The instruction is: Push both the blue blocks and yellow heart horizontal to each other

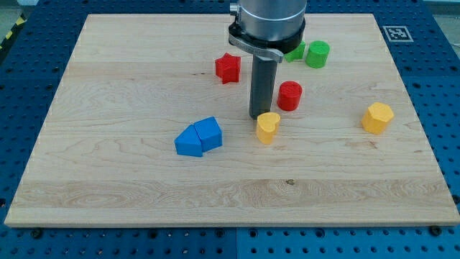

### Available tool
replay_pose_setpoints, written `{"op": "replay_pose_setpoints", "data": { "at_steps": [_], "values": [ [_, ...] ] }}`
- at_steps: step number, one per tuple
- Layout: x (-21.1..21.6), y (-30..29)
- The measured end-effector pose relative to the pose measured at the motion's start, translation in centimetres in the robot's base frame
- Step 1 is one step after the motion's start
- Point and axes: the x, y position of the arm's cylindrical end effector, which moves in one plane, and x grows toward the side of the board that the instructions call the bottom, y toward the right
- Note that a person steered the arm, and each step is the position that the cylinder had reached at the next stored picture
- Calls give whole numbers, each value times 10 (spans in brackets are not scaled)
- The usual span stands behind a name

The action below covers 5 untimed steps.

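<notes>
Wooden board [108, 86], unlettered corner tag [395, 32]

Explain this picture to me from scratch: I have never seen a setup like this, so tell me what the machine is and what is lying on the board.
There is one picture, from a single camera looking down at a slant on a wooden board. The grey and black cylinder at the view's top is the end of a robot arm. It has no jaws and holds nothing; it ends in a dark rod, and my tip only pushes blocks. The tip stands just above and left of the yellow heart. Two blue blocks lie touching further left. Also there: a red star, a red cylinder, a green cylinder beside another green block, and a yellow hexagonal block at the right.
</notes>
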Motion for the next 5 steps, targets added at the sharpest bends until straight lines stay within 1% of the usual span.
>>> {"op": "replay_pose_setpoints", "data": {
  "at_steps": [2, 3, 4, 5],
  "values": [
    [51, -2],
    [64, -8],
    [75, -35],
    [76, -41]
  ]
}}
